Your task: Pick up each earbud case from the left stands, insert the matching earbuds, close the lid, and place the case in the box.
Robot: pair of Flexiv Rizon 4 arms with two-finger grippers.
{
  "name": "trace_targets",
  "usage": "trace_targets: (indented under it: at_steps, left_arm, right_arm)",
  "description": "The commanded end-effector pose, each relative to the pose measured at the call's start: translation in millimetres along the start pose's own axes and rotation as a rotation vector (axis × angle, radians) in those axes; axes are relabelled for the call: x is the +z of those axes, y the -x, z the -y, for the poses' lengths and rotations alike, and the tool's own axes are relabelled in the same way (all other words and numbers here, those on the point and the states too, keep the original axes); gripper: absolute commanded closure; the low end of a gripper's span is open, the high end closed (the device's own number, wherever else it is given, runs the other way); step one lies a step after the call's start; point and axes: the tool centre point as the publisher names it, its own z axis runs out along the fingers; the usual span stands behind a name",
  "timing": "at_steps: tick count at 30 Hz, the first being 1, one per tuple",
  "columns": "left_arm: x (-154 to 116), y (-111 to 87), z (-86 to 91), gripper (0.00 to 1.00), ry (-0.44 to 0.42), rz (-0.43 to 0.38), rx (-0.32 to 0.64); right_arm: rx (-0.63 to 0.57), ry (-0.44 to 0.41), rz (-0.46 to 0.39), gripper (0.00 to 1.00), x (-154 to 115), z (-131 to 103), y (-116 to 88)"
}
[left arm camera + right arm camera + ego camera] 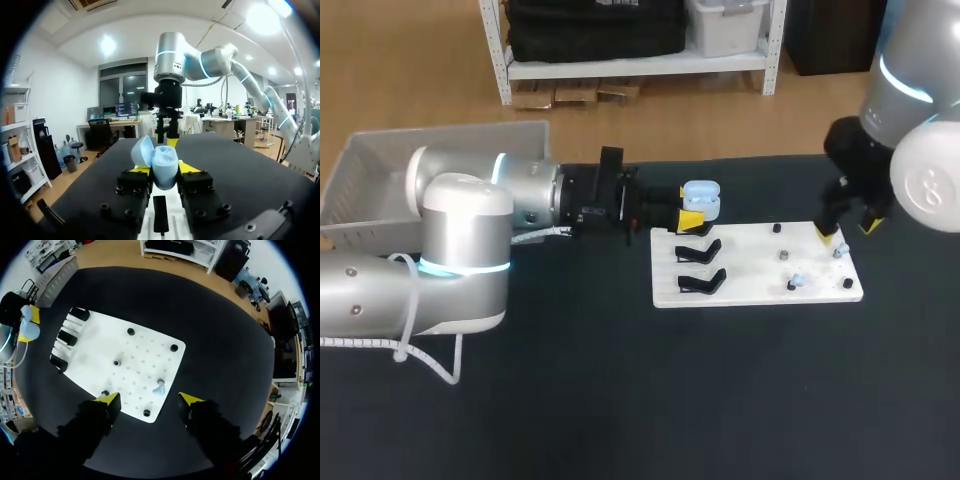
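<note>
Early stage. Left claw point(690, 222) clamped on open blue case point(701, 198). Right claw point(149, 400) apart, above earbud point(159, 387). Earbud insertion, lid closing, boxing remained.

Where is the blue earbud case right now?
In the head view, the earbud case, lid open, is gripped by the left gripper at the white board's far left corner, just beyond the black stands.

The dark desk point(580, 400) is lit brightly from above. Small, soft shadows are cast under the black stands point(698, 253) on the white board point(750, 270). A shine is seen on the right arm point(930, 185). Edges are bent in both wrist views.
</note>
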Motion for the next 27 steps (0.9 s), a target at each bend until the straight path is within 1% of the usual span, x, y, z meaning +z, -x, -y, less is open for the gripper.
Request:
trace_targets:
  at_steps: [1, 3, 6, 8, 10, 17, 21, 27]
  left_arm:
    - [0.2, -0.5, 2.0, 1.00, 0.007, 0.002, 0.003]
    - [0.2, -0.5, 2.0, 1.00, 0.007, 0.002, 0.003]
    - [0.2, -0.5, 2.0, 1.00, 0.007, 0.002, 0.003]
    - [0.2, -0.5, 2.0, 1.00, 0.007, 0.002, 0.003]
    - [0.2, -0.5, 2.0, 1.00, 0.007, 0.002, 0.003]
    - [0.2, -0.5, 2.0, 1.00, 0.007, 0.002, 0.003]
    - [0.2, -0.5, 2.0, 1.00, 0.007, 0.002, 0.003]
    - [0.2, -0.5, 2.0, 1.00, 0.007, 0.002, 0.003]
  right_arm:
    - [-0.004, -0.007, -0.003, 0.31, 5.3, 0.6, -1.4]
    - [-0.011, -0.014, -0.009, 0.31, 8.8, 1.8, -1.8]
    - [-0.012, -0.018, -0.016, 0.35, 14.5, 3.8, -2.8]
    - [-0.012, -0.019, -0.021, 0.42, 18.0, 4.7, -3.4]
    - [-0.010, -0.020, -0.026, 0.44, 21.0, 5.6, -3.8]
    - [0.007, -0.031, -0.019, 0.45, 27.5, 6.3, -2.7]
    - [0.018, -0.036, -0.014, 0.50, 30.0, 6.8, -1.2]
    - [0.039, -0.047, -0.013, 0.53, 33.5, 9.5, -2.6]
